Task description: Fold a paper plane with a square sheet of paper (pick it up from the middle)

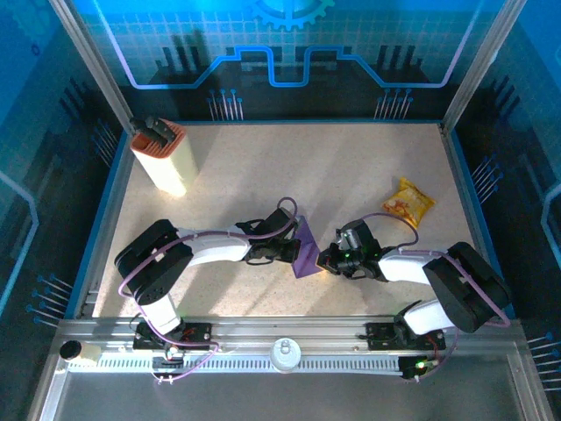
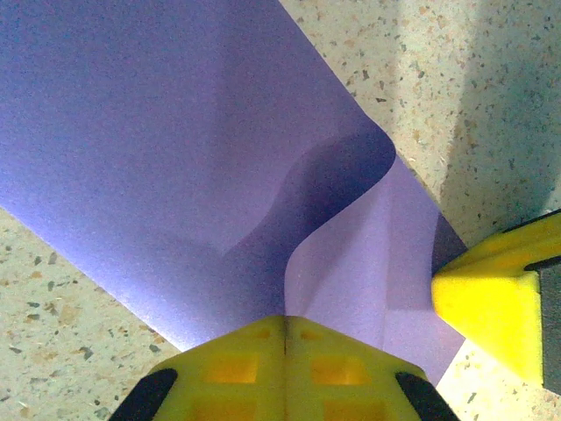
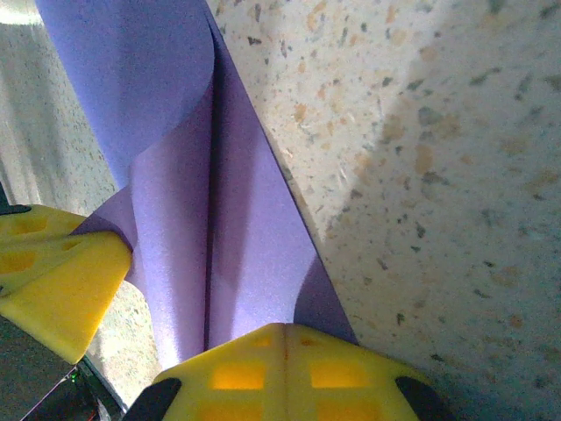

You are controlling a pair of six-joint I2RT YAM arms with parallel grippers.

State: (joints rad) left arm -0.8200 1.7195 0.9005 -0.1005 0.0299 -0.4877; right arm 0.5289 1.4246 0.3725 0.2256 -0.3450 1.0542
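The square sheet of paper point(image 1: 306, 250) lies just toward 6 o'clock of the middle of the table point(image 1: 263, 167). It is doubled over, and in the left wrist view one purple layer curls over the other in a soft roll, not a sharp crease. The left gripper point(image 1: 290, 254) is at the sheet's 9 o'clock and the right gripper point(image 1: 323, 260) at its 3 o'clock. Each has its yellow jaws closed, the left pinching the paper and the right pressing on it from above. We judge this to be an early fold, brought over but not yet flattened. The next move calls for lining up the edges, then pressing along the roll to set the crease without tearing or dragging the sheet. The snack packet point(image 1: 409, 202) lies well apart at 2 o'clock and the cream-and-orange box point(image 1: 164, 162) at 10 o'clock.
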